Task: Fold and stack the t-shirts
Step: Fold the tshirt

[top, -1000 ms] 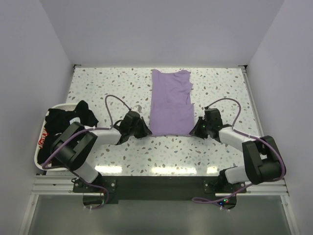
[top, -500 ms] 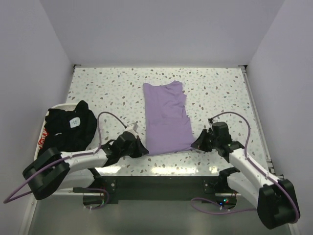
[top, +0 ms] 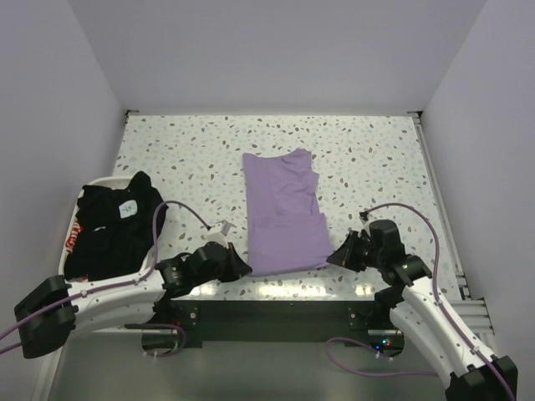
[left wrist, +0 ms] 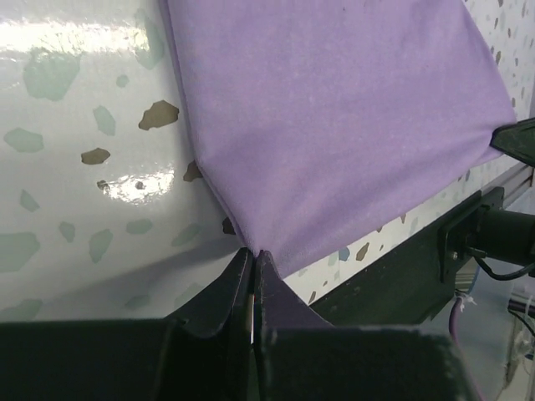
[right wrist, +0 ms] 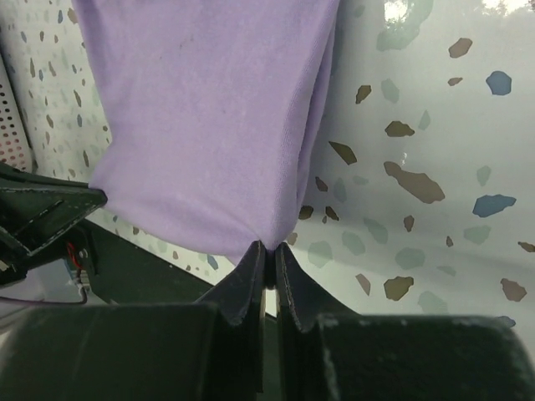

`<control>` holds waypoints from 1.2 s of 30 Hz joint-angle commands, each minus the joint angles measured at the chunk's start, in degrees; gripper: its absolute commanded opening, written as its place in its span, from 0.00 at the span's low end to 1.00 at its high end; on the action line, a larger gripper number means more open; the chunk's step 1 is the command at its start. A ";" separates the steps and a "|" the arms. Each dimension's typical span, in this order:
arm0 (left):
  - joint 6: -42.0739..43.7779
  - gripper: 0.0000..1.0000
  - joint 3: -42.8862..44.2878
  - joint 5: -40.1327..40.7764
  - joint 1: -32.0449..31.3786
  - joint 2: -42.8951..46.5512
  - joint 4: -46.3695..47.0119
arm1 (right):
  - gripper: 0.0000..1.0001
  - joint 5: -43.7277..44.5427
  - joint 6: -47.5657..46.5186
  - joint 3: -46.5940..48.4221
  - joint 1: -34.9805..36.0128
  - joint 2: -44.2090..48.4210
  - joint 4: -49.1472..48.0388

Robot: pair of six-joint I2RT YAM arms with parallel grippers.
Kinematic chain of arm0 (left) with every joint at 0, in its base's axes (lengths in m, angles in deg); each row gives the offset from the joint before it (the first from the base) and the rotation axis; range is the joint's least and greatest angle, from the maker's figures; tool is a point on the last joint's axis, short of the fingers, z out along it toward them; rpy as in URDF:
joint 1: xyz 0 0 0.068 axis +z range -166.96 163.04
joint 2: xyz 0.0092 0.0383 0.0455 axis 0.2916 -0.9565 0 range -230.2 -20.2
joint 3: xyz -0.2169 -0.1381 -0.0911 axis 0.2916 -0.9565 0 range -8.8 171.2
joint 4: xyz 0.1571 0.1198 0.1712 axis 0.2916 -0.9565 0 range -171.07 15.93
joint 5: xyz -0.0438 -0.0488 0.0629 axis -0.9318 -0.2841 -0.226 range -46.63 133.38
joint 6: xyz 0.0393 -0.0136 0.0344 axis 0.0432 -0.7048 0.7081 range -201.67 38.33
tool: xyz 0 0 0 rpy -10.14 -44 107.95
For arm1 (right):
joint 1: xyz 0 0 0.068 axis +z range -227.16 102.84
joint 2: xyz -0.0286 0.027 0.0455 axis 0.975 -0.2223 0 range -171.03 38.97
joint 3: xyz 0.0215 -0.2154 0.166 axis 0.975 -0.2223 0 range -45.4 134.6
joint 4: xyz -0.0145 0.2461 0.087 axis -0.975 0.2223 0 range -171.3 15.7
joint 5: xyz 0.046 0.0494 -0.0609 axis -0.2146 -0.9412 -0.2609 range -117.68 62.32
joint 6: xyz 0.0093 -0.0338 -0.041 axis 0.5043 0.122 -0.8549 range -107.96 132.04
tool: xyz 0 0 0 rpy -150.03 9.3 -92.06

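A lavender t-shirt (top: pixel 284 209) lies folded lengthwise down the middle of the speckled table, its near edge close to the table's front edge. My left gripper (top: pixel 244 269) is shut on its near left corner (left wrist: pixel 253 247). My right gripper (top: pixel 332 259) is shut on its near right corner (right wrist: pixel 269 245). In both wrist views the purple cloth (left wrist: pixel 334 125) (right wrist: pixel 209 117) spreads away from the pinched fingertips. Black t-shirts (top: pixel 117 221), one with a red-and-white print (top: pixel 73 239), are heaped at the left.
The black pile sits in a white tray (top: pixel 94 182) at the table's left edge. The table's front edge and a dark rail (top: pixel 276 313) lie just on the near side of both grippers. White walls enclose the table on three sides.
Both grippers have drawn back toward the front edge, dragging the lavender t-shirt along the table with them. Both stay shut on its corners.
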 commanded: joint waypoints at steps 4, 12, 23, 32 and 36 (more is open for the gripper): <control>6.69 0.00 12.58 5.34 3.39 -4.18 -6.18 | 0.00 1.58 -0.22 10.05 -0.15 -9.94 -3.61; 17.05 0.00 28.05 -2.93 17.63 -17.87 -5.74 | 0.00 3.16 -0.57 25.87 -0.24 -33.03 -11.09; 22.34 0.00 51.68 -14.27 31.18 -43.18 -6.27 | 0.00 3.08 -1.97 55.28 -2.34 -63.36 -11.28; 23.93 0.00 69.45 -20.07 38.92 -59.63 -7.50 | 0.00 -1.41 -2.50 78.06 -6.56 -83.07 -8.90; 24.28 0.00 75.08 -21.48 41.55 -64.21 -7.42 | 0.00 -3.69 -2.41 84.58 -8.23 -91.06 -9.69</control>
